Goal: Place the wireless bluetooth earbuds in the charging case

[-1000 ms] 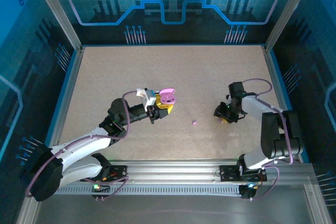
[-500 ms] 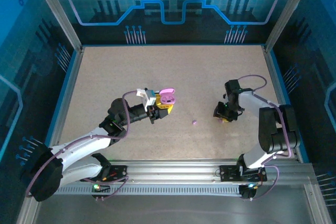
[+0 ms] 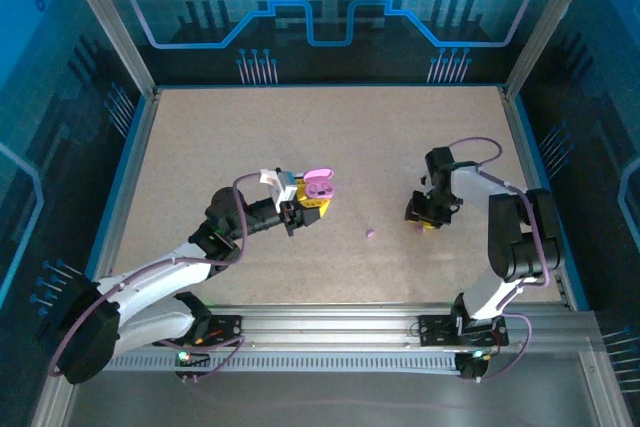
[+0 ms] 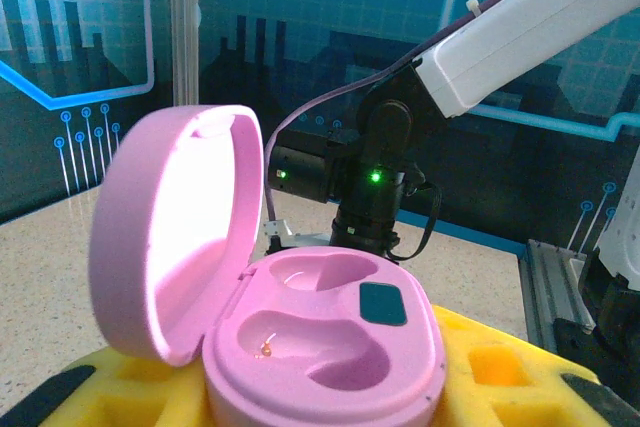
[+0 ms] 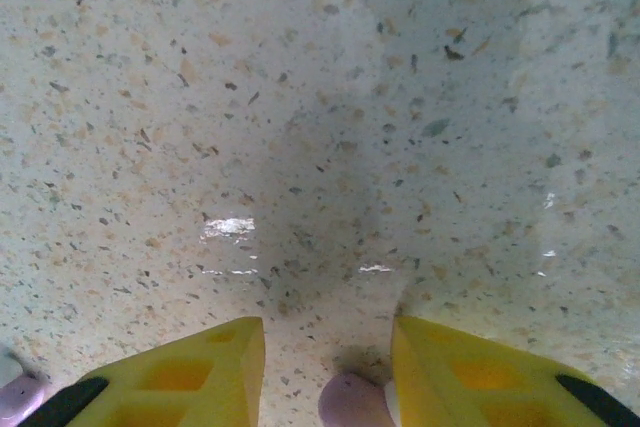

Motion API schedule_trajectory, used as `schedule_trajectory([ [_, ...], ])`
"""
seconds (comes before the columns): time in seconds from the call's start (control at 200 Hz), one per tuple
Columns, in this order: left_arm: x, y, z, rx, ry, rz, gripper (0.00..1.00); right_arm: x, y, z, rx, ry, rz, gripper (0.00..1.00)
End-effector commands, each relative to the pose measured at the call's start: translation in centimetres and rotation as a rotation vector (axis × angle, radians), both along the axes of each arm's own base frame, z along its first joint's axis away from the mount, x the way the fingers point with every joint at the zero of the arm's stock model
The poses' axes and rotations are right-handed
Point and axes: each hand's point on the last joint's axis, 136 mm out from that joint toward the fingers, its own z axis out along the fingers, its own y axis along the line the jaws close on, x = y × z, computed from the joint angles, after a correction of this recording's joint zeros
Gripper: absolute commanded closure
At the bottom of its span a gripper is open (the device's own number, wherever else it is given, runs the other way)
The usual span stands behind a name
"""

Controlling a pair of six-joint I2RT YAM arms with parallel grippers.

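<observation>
1. Charging case (image 3: 318,185): one counted, pale pink-purple. It is clamped in the left gripper (image 3: 303,205), left of the centre of the table (image 3: 250,127).
2. Left wrist view: the lid (image 4: 165,227) stands open on the left side of the case. Two wells (image 4: 300,342) counted in the base, both empty. One dark patch sits beside the far well. The case rests between the yellow pads (image 4: 500,367).
3. Earbuds: two counted, both light purple.
4. First earbud (image 3: 371,233): lies loose on the table between the two grippers, well apart from each.
5. Second earbud (image 5: 352,402): lies on the table between the yellow fingers (image 5: 200,372) of the right gripper (image 5: 326,342). It sits against the finger on the right of that view, with a clear gap to the other.
6. Right gripper: jaws apart, clamped on nothing. Its tips point down at the table surface, right of centre.
7. One further pale purple shape (image 5: 15,395) shows at the lower left corner of the right wrist view, cut by the edge. I cannot tell what it is.
</observation>
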Motion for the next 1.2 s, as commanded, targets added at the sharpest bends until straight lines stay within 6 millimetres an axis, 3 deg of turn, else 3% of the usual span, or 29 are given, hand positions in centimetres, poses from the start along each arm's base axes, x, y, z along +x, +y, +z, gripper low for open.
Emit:
schedule_trajectory([
  [0.0, 0.1, -0.1, 1.5, -0.019, -0.038, 0.003, 0.63, -0.7, 0.4, -0.2, -0.008, 0.047, 0.032, 0.61],
  [0.425, 0.0, -0.1, 1.8, -0.022, -0.042, 0.003, 0.63, -2.7, 1.0, 0.6, 0.018, 0.072, 0.000, 0.64],
  [0.82, 0.0, -0.1, 1.7, -0.021, -0.039, 0.003, 0.63, -1.7, 0.3, 0.3, -0.050, 0.071, 0.017, 0.66],
  [1.196, 0.1, 0.0, 1.5, -0.016, -0.036, 0.008, 0.63, -1.5, 1.2, 0.2, -0.044, 0.073, 0.047, 0.70],
])
